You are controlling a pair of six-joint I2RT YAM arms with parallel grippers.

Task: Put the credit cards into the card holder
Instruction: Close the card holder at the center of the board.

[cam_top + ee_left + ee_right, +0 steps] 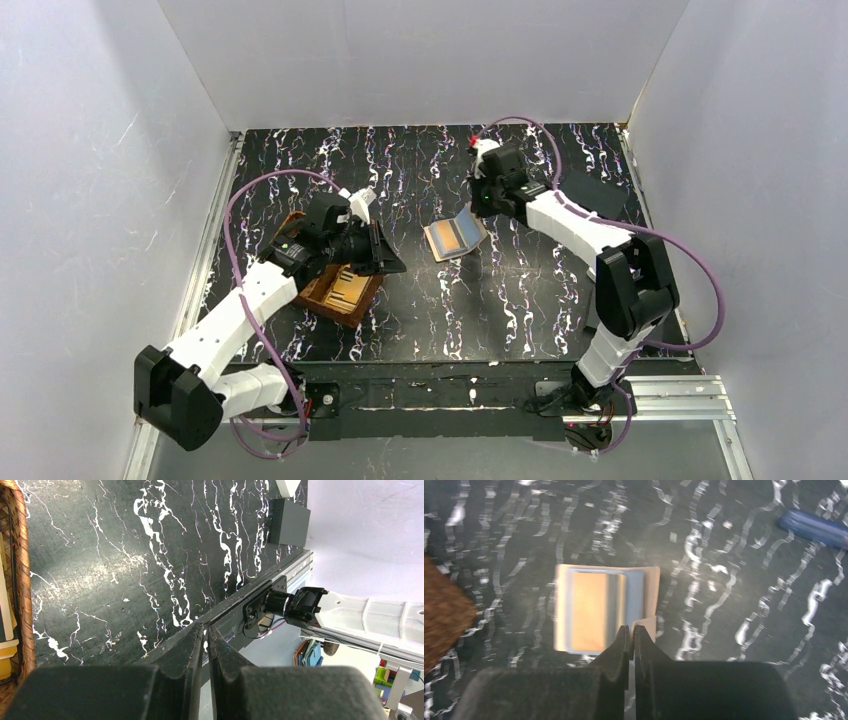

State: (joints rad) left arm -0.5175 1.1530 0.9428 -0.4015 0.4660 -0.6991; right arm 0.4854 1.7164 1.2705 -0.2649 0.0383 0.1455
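Note:
The card holder (455,238) lies open on the marbled table, cream outside, with a tan card face (591,610) inside a pale bluish border. Its cream edge (653,582) faces my right gripper (631,629). That gripper (478,212) is shut, and a cream flap of the holder sits between its tips. More tan credit cards (345,290) lie in a brown woven tray. My left gripper (388,262) hovers just right of that tray. Its jaws (206,627) are shut with only a hairline gap, and no card shows between them.
The woven tray (318,292) stands under the left arm, and its rim (22,580) fills the left edge of the left wrist view. A blue pen-like object (814,527) lies beyond the holder. White walls enclose the table on three sides.

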